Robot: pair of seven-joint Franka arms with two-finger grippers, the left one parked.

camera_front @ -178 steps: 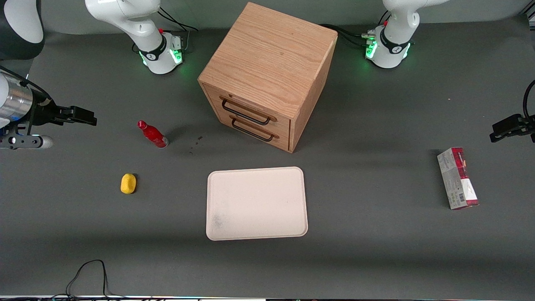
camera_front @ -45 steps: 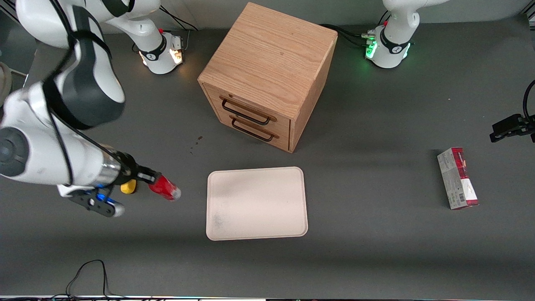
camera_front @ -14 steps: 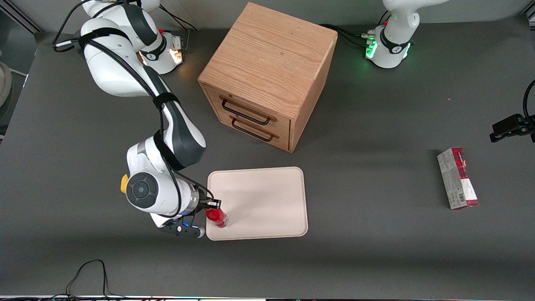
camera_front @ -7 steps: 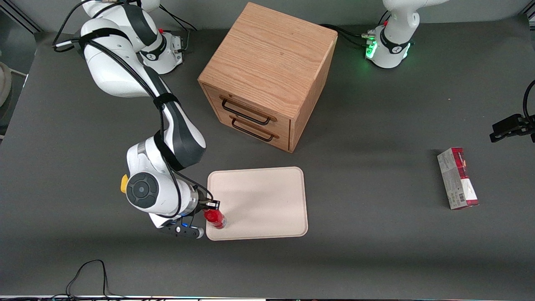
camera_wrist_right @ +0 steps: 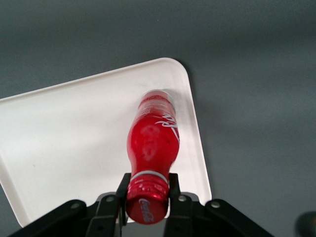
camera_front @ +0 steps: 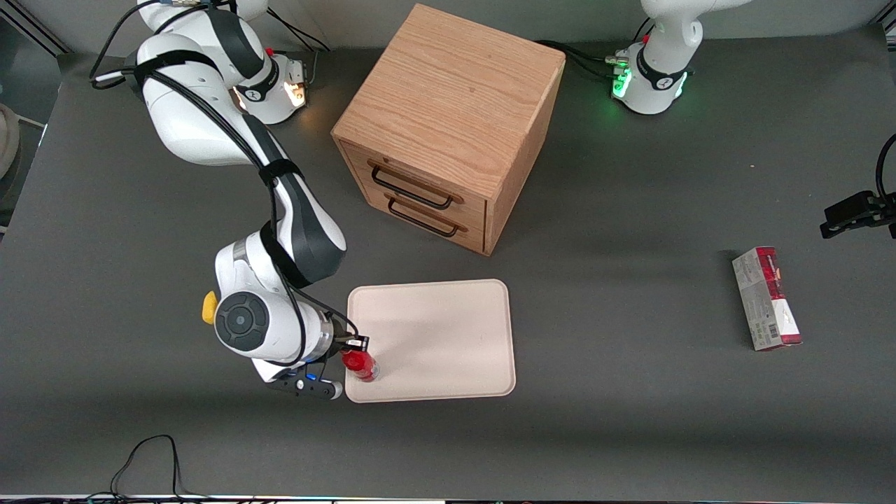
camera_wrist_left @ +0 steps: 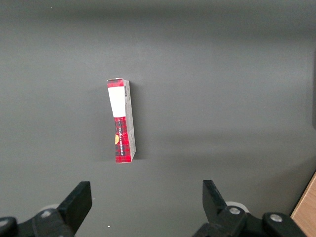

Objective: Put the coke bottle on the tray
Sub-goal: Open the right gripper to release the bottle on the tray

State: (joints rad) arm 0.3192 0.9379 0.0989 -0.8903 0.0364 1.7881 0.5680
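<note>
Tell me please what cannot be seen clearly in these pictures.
- Front view: the coke bottle neck is hidden by the end effector above the tray.
- Right wrist view: whether the bottle's base touches the tray is not visible; its body hides it.
- Front view: the yellow object is mostly covered by the arm.
- Left wrist view: the carton print is too small to read.

coke bottle [camera_wrist_right: 153, 148]: glossy red body with white script lettering, red cap with white lettering, pale silvery base. tray [camera_front: 448, 329]: plain cream-white. gripper [camera_wrist_right: 148, 195]: black fingers, at the cap of the bottle. cabinet [camera_front: 448, 126]: light oak grain, black drawer handles. carton [camera_wrist_left: 121, 121]: red and dark tartan pattern with a white panel, grey side. small object [camera_front: 208, 307] beside the working arm: yellow. table [camera_front: 630, 392]: dark grey.
</note>
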